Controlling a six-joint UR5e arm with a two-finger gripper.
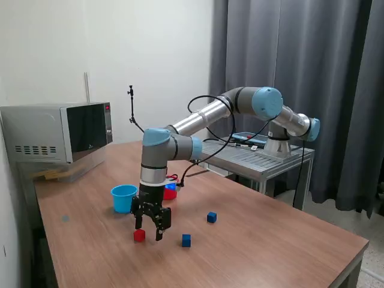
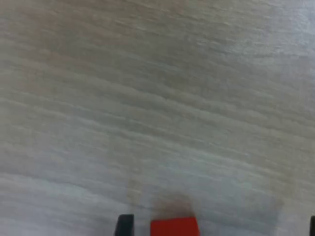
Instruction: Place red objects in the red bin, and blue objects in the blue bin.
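Nearest the exterior camera, one blue cube (image 1: pixel 186 240) sits on the table (image 1: pixel 258 240) towards its front edge, with a second blue cube (image 1: pixel 212 217) further back and to the exterior view's right. Just beside the first, a red cube (image 1: pixel 139 235) lies on the wood under the gripper (image 1: pixel 149 230), whose fingers hang spread apart, holding nothing. Behind stand the blue cup (image 1: pixel 124 198) and the red cup (image 1: pixel 170 192), the latter mostly hidden by the arm; something blue shows at its rim, too small to identify. From the wrist, blurred wood grain fills the frame; the red cube (image 2: pixel 174 226) is cut off at the edge beside one dark finger (image 2: pixel 125 225), not touching it.
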